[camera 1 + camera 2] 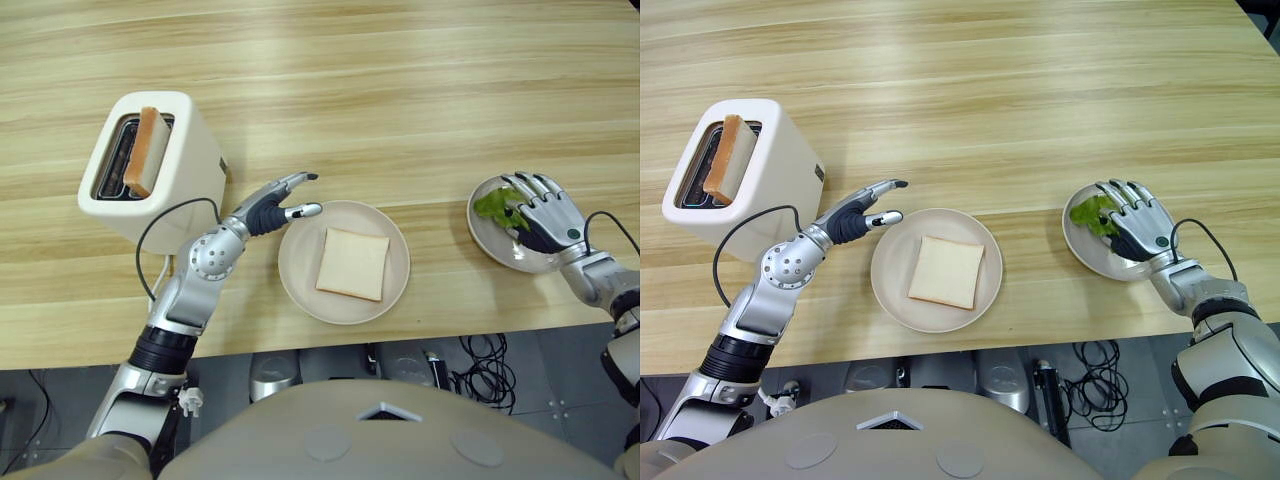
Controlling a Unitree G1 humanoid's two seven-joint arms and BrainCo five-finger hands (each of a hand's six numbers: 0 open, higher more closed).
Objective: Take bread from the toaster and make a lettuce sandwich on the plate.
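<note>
1. One bread slice (147,150) stands in the toaster (160,190), its lower part hidden in the slot; a second slice (352,263) lies flat on the plate (297,290).
2. The left hand (275,205) hangs released, fingers straight, just beside the plate's left rim.
3. The right hand (545,215) covers much of the lettuce (495,207) in a small dish (500,252) near the bench (400,100) edge; I cannot tell whether it grips.

Pale wood worktop (1020,90). White toaster (760,190) at far left, one browned slice (728,160) standing upright in its slot. Left hand (865,212) between toaster and plate (888,290), fingers stretched out, holding nothing, just beside the plate rim. One white bread slice (946,272) lies flat on the plate. At right, a small dish (1085,252) with lettuce (1092,213); right hand (1140,228) rests over dish, against the lettuce.
</note>
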